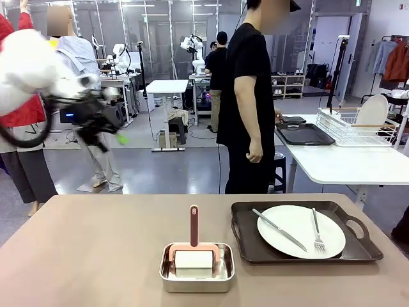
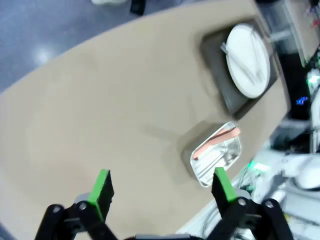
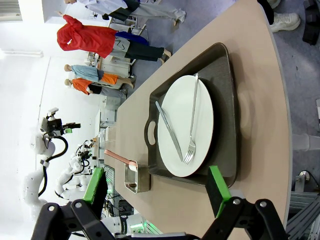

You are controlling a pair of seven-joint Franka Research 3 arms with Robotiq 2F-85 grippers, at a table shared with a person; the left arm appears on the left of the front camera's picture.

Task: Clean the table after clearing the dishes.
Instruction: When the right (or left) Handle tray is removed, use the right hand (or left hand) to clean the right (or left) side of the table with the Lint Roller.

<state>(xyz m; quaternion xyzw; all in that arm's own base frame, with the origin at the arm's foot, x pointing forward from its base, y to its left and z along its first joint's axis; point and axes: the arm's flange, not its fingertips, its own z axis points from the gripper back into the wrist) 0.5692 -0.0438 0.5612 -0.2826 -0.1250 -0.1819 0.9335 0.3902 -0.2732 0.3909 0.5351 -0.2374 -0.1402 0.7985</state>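
- Plate [image 1: 294,220] judged rigid, breakable — knife [image 1: 279,230] and fork [image 1: 317,231] loose on it, may slide.
- Tray [image 1: 246,236], near right, best lifted level by its handles [image 1: 358,227].
- Left gripper [image 2: 162,187], right gripper [image 3: 156,185] — jaws apart, empty.

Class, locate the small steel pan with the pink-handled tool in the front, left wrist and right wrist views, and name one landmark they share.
Front view: steel pan low centre, left of the dark tray.
Left wrist view: steel pan lower right, below the dark tray.
Right wrist view: steel pan lower left of centre, beside the dark tray's end.
Shared landmark: the dark tray carrying the white plate, next to the pan.
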